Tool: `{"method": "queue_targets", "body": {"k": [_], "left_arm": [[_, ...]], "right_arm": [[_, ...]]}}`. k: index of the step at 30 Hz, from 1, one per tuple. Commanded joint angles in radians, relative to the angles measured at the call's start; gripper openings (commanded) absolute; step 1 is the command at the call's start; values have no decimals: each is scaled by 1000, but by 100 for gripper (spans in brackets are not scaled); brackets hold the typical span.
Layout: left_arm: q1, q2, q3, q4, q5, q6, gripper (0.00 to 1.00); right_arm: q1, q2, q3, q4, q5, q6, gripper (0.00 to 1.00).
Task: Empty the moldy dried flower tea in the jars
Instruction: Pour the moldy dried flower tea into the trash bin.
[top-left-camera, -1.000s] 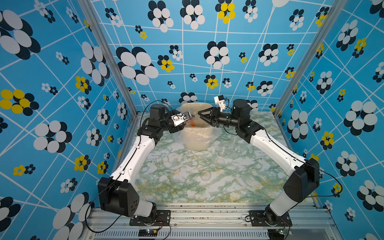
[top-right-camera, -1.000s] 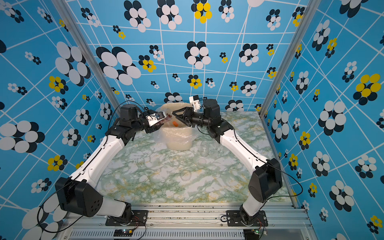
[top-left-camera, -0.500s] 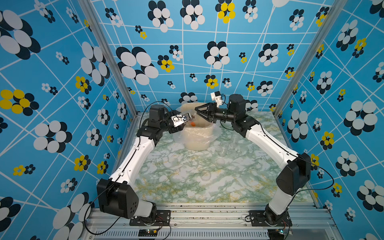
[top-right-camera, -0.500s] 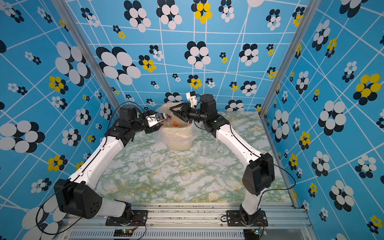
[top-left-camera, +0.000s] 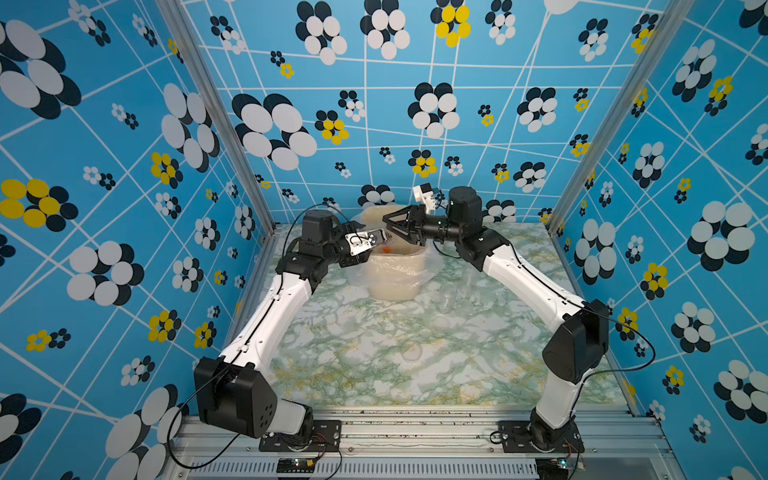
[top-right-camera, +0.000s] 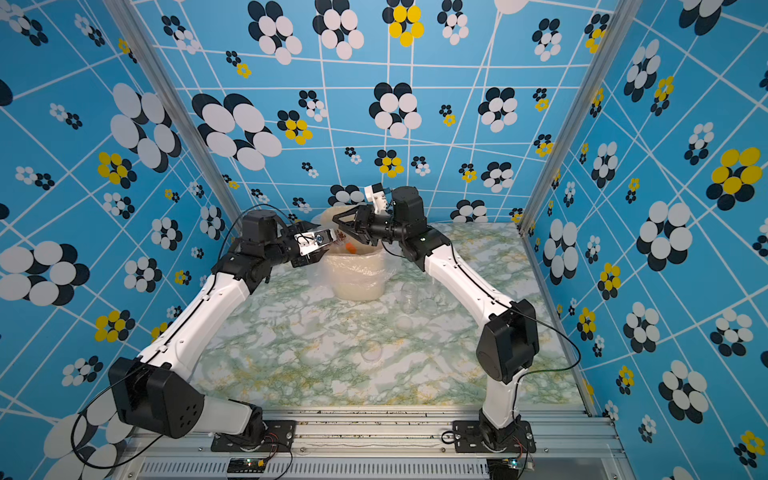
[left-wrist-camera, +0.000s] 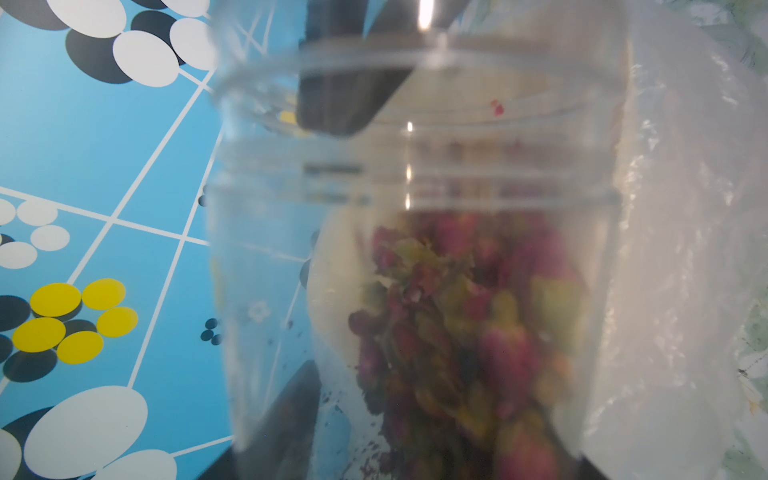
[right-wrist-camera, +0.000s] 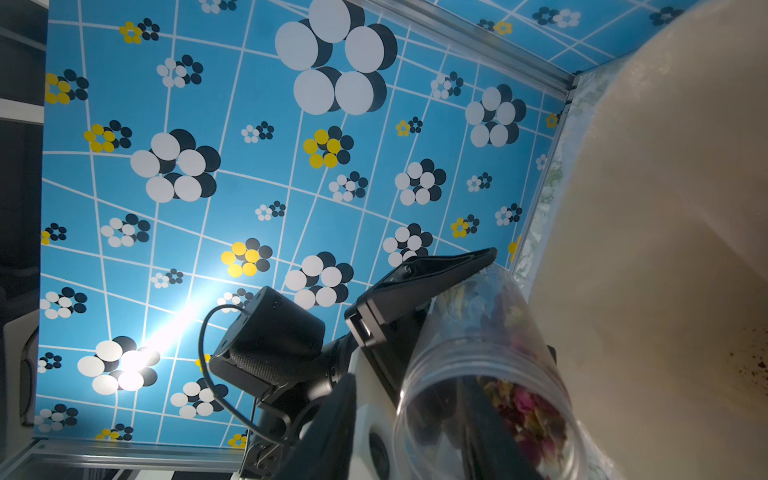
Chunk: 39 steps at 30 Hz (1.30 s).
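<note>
— How far did you get?
— Your left gripper (top-left-camera: 380, 237) held a tilted jar (left-wrist-camera: 415, 249) over the far bin (top-left-camera: 395, 274), tea (left-wrist-camera: 457, 332) not yet out. Your right gripper (top-left-camera: 392, 227) stood wide at its mouth. Two jars (top-left-camera: 448, 299) right of the bin looked empty.

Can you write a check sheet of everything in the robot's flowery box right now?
Surface: green marbled table.
Job's things: jar of dried flower tea held over the lined bin; other clear jars beside the bin look empty.
Clutter: clear lids on the table; orange piece in the bin.
Grippers: left gripper shut on the jar; right gripper open, one finger in the jar's mouth.
Cables: black cables hang off both arms.
Surroundings: blue flowered walls.
</note>
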Motion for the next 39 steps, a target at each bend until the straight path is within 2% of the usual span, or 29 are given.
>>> {"method": "queue_targets", "body": {"k": [1,7,22,26,27,32,34,39], "left_arm": [[-18,-3,39,-17,-26,41,0],[-33,12,48,-17,-47,63,0],[-38,17,9,79,-75,57,0],[-34,14,-2,106,-80,37,0],[-34,12,-5,114,-80,30,3],[-25,0,-22,148,-50,-24,52],[-20,-7,-35,175,-44,-47,61],[-11,-22,-56,212,-34,-85,72]], "right_arm": [[15,33,47,-18,-25,8,41],[30,63,55,2,-34,27,34],[24,68,-9,110,-31,99,0],[11,56,-39,162,-29,125,0],[7,51,-47,173,-29,130,0],[-6,33,-72,204,-28,133,0],[-10,30,-75,208,-28,134,0],[-14,28,-81,234,-28,145,0]]}}
